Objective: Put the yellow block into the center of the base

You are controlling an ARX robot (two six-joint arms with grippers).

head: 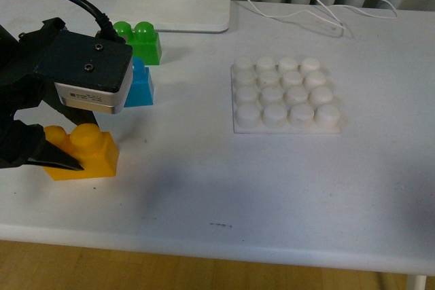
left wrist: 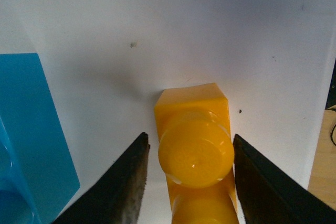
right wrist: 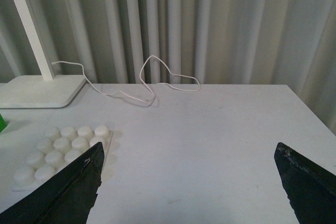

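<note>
Well to the left of the base, and a little nearer the robot than it, the yellow block stands upright on the white bench, studs up. The left fingers are lowered around it, one on each side. In the left wrist view a thin strip of bench shows between one finger and the block, while the other finger lies against the stud or just beside it, so the fingers are released, not grasping. The base lies flat with all sixteen studs bare. Left of the base a blue brick and a green brick stand close together, the green one farther back. Behind the base and to its left sits a white lamp foot, with a white cable trailing behind the base. The right fingers are spread wide with nothing between them, the base showing beside one of them.
</note>
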